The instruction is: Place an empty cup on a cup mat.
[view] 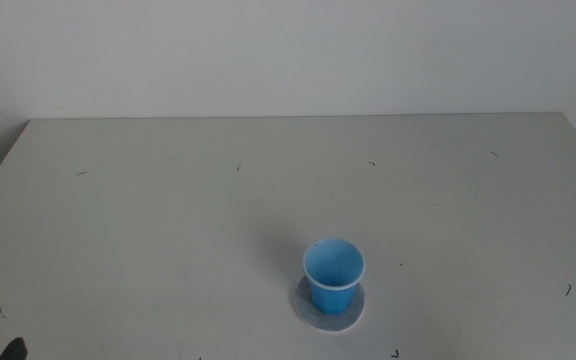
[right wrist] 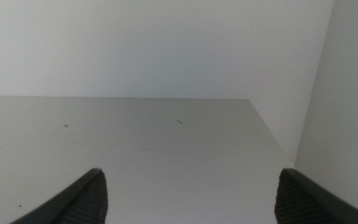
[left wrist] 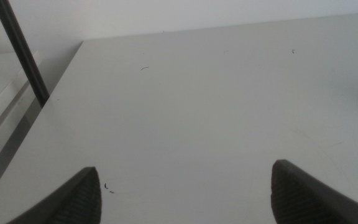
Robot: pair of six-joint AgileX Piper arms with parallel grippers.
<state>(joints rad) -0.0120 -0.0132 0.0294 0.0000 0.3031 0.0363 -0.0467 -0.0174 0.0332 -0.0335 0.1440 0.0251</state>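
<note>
The bright blue paper cup (view: 333, 273) stands upright on the round grey cup mat (view: 327, 309) near the front of the table in the middle view, a little right of centre. No gripper touches it. My left gripper (left wrist: 185, 190) is open and empty over bare table near the table's left side; a dark tip of it shows at the bottom left of the middle view (view: 14, 349). My right gripper (right wrist: 188, 196) is open and empty over bare table near the right edge; it is out of the middle view. Neither wrist view shows the cup or the mat.
The pale grey table (view: 168, 220) carries small dark specks. A white wall stands behind it. In the left wrist view a dark rod (left wrist: 22, 53) rises beside the table's left edge. In the right wrist view a white wall (right wrist: 347, 106) stands beyond the table's edge.
</note>
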